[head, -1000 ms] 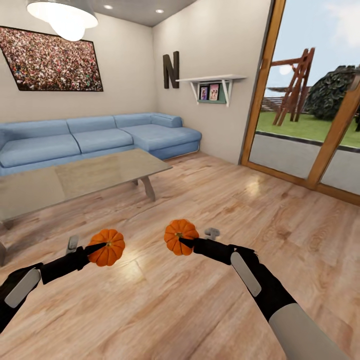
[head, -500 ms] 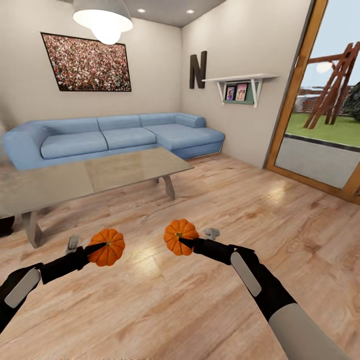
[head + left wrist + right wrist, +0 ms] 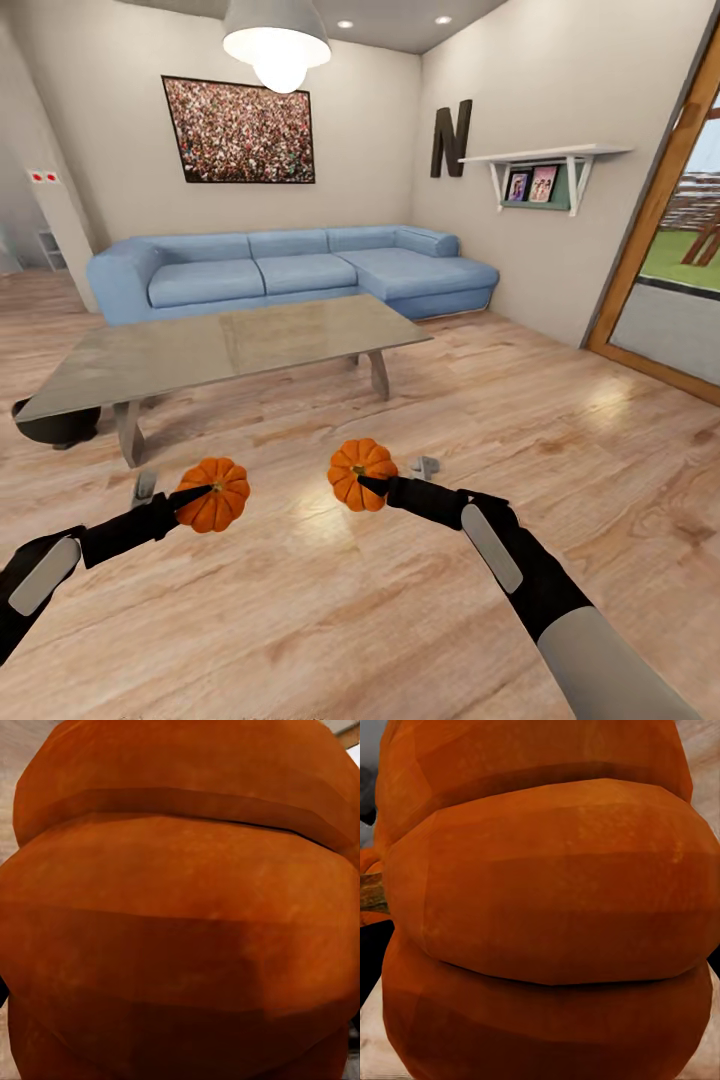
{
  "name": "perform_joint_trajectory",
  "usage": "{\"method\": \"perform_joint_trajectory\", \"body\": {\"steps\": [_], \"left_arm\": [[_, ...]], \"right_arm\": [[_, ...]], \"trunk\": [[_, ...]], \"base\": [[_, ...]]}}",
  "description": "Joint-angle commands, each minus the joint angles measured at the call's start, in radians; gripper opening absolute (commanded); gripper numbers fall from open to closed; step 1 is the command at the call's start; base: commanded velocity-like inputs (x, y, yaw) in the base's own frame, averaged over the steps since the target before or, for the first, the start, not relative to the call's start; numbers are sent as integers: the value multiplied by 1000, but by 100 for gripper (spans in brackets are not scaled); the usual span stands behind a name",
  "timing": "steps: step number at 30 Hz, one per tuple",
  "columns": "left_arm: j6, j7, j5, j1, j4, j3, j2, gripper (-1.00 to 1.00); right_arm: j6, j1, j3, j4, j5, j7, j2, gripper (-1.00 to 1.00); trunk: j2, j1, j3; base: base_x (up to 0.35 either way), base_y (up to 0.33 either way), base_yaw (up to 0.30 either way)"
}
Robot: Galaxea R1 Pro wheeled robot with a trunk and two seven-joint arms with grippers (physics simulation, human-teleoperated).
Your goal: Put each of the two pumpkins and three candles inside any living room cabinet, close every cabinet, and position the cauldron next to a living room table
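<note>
Left gripper (image 3: 192, 497) clamped on one orange pumpkin (image 3: 212, 494), carried in the air above the wooden floor (image 3: 330, 600), just off the near edge of the coffee table (image 3: 230, 345). Right gripper (image 3: 372, 487) likewise closed around the second pumpkin (image 3: 361, 474), level with the first, the two apart. Ribbed orange skin pressed close against both wrist cameras (image 3: 180, 915) (image 3: 547, 907). Dark cauldron (image 3: 52, 423) on the floor by the table's left end. Blue sofa (image 3: 290, 265) behind.

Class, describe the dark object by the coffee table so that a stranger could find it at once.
Start at the blue sofa, then drop to the long coffee table before it. At the table's left end, a dark rounded object sits on the floor, the sole black thing there.
</note>
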Motion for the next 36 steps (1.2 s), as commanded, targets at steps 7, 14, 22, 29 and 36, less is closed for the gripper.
{"method": "perform_joint_trajectory", "body": {"steps": [7, 14, 22, 29, 36], "left_arm": [[3, -1, 7, 0, -1, 1, 0, -100], [3, -1, 7, 0, -1, 1, 0, -100], [4, -1, 7, 0, -1, 1, 0, -100], [3, -1, 7, 0, -1, 1, 0, -100], [3, -1, 7, 0, -1, 1, 0, -100]], "right_arm": [[0, 0, 0, -1, -7, 0, 0, -100], [0, 0, 0, -1, -7, 0, 0, -100], [0, 0, 0, -1, -7, 0, 0, -100], [0, 0, 0, -1, -7, 0, 0, -100], [0, 0, 0, 1, -7, 0, 0, -100]], "trunk": [[0, 0, 0], [0, 0, 0], [0, 0, 0], [0, 0, 0], [0, 0, 0]], "base": [[0, 0, 293], [0, 0, 293], [0, 0, 293], [0, 0, 293], [0, 0, 293]]}}
